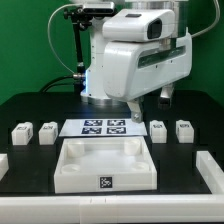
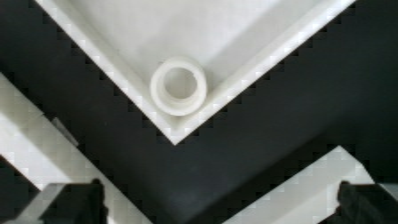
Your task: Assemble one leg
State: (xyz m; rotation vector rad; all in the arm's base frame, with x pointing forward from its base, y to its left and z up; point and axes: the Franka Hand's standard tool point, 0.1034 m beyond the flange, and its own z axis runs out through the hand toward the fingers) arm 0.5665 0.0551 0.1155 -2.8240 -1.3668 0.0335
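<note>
The white square tabletop (image 1: pixel 105 165) lies rim-up at the front middle of the black table. In the wrist view one of its corners fills the picture, with a round white screw socket (image 2: pixel 180 85) set in it. Two short white legs (image 1: pixel 22 131) (image 1: pixel 47 130) lie on the exterior view's left, and two more (image 1: pixel 158 128) (image 1: pixel 184 128) on its right. My gripper (image 2: pixel 217 205) is open with nothing between its dark fingertips (image 2: pixel 71 205). In the exterior view the gripper (image 1: pixel 134 110) hangs above the tabletop's front right corner, apart from every leg.
The marker board (image 1: pixel 103 127) lies flat behind the tabletop, under the arm. White parts show at the table's left edge (image 1: pixel 3 163) and right edge (image 1: pixel 210 170). A green wall stands behind.
</note>
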